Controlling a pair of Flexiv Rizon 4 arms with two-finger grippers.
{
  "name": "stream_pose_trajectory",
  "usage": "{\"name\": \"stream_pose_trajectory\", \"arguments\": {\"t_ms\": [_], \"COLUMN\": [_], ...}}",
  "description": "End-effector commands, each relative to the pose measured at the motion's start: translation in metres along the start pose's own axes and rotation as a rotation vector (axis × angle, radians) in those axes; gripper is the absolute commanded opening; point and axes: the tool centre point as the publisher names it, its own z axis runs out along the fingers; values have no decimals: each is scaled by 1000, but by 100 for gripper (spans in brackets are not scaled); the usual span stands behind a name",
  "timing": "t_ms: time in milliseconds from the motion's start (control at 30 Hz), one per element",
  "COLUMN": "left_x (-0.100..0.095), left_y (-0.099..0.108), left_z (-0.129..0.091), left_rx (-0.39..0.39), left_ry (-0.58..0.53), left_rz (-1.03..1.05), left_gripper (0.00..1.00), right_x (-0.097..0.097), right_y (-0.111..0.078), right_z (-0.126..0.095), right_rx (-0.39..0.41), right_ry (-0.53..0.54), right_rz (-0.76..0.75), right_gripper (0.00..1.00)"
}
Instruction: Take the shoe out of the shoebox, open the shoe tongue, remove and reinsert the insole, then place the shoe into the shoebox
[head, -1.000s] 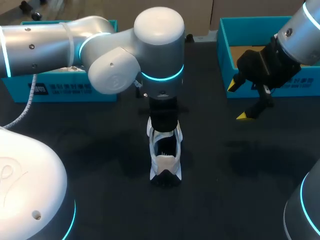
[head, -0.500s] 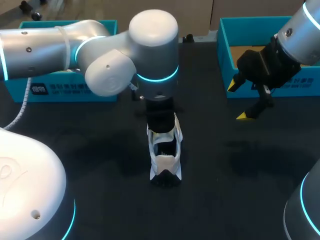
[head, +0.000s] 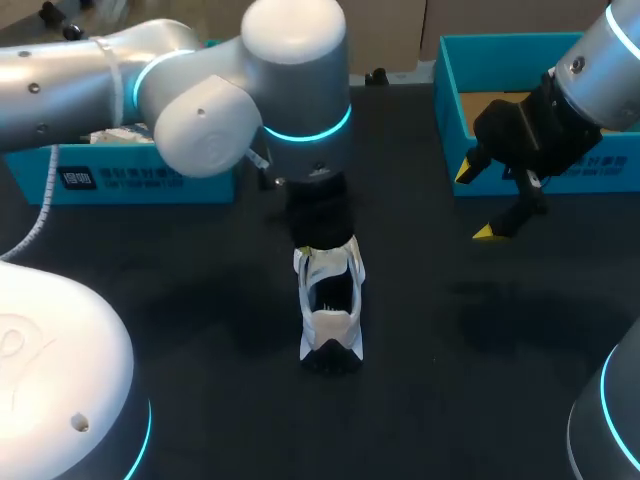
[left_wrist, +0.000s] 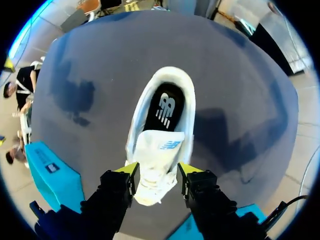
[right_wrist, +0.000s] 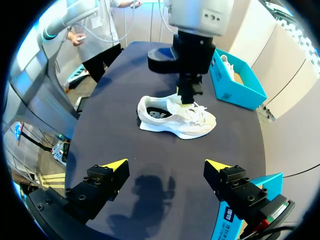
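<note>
A white sneaker (head: 330, 318) stands upright on the dark table, heel toward the front edge, its black insole (left_wrist: 165, 107) showing in the opening. My left gripper (head: 322, 248) hangs straight over the shoe's front half. In the left wrist view the white tongue (left_wrist: 159, 155) lies between the yellow tips of my left gripper (left_wrist: 157, 172), whose fingers stand apart at its edges. My right gripper (head: 475, 202) hovers open and empty by the right shoebox (head: 447, 110). In the right wrist view my right gripper (right_wrist: 166, 165) is well short of the sneaker (right_wrist: 175, 117).
A second teal box (head: 140, 182) stands at the back left behind my left arm, with something white inside. The right box's cardboard floor shows bare. Dark table surface lies open around the shoe and toward the front.
My left arm has risen and drawn back a little over the shoe, and its fingers have spread wider around the tongue. The shoe and the right arm have stayed still.
</note>
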Motion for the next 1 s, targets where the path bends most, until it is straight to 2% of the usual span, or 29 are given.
{"name": "stream_pose_trajectory", "arguments": {"t_ms": [33,67,133,533,600,700,933,967,1000], "left_x": [14,16,19,19,20,26,35,36,39], "left_y": [-5,-6,-9,-9,-15,-17,-20,-21,-23], "left_z": [-18,-21,-27,-27,-33,-36,-41,-42,-43], "left_rx": [-20,-32,-2,-2,-26,1,-113,-93,-120], "left_ry": [-10,-19,-59,-59,-72,-69,-36,-13,-39], "left_rz": [-115,-151,-202,-202,-275,-405,-650,-686,-716], "left_gripper": [80,100,100,100,100,100,100,100,100], "right_x": [0,0,0,0,0,0,0,0,0], "right_y": [0,0,0,0,0,0,0,0,0], "right_z": [1,1,1,1,1,1,1,1,1], "right_rx": [2,2,2,2,2,2,2,2,2], "right_ry": [0,0,0,0,0,0,0,0,0], "right_rz": [1,1,1,1,1,1,1,1,1], "right_gripper": [100,100,100,100,100,100,100,100,100]}}
